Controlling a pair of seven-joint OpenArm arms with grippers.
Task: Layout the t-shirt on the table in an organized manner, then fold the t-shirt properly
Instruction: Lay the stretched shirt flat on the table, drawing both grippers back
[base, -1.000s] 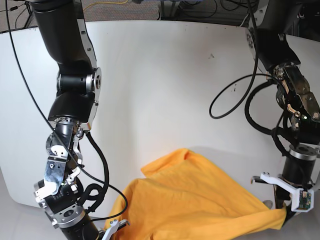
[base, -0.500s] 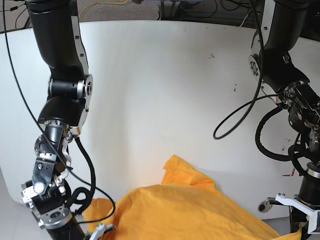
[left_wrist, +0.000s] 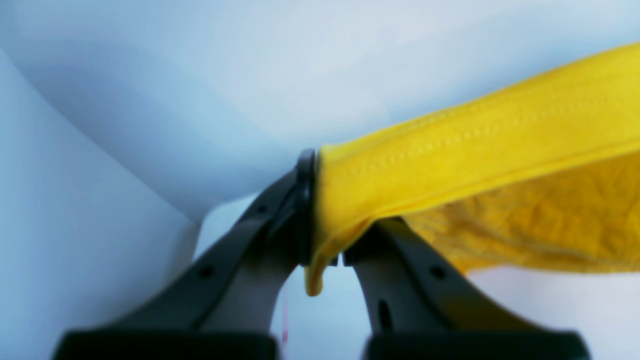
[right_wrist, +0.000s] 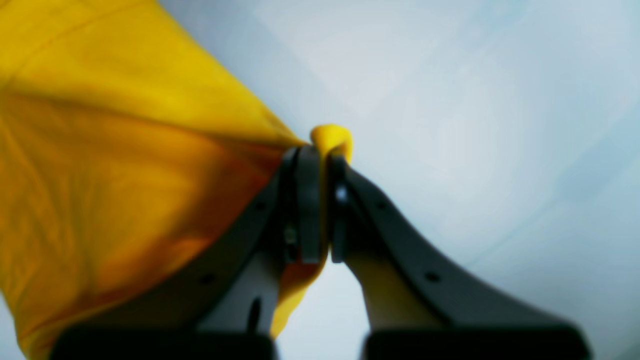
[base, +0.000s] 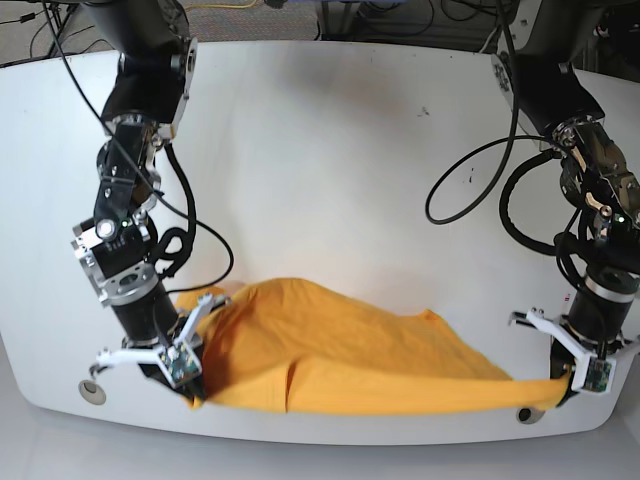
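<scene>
The orange-yellow t-shirt (base: 330, 360) hangs stretched in a wide band along the front edge of the white table (base: 330, 150), held at both ends. At the right of the base view my left gripper (base: 568, 388) is shut on one end. The left wrist view shows that gripper (left_wrist: 325, 235) pinching a stitched hem of the t-shirt (left_wrist: 475, 145). At the left of the base view my right gripper (base: 188, 378) is shut on the other end. Up close, the right gripper (right_wrist: 320, 165) clamps a bunched corner of the t-shirt (right_wrist: 125, 175). No lettering shows.
Two round metal grommets (base: 92, 393) (base: 523, 415) sit near the table's front edge. A black cable loop (base: 470, 195) hangs from the arm on the base view's right. Small dark marks (base: 423, 111) dot the far tabletop. Cables lie beyond the back edge.
Both arms have moved away from the camera, so both grippers now show in the base view. The t-shirt has gone from a raised, bunched heap to a flatter, wider stretch between them.
</scene>
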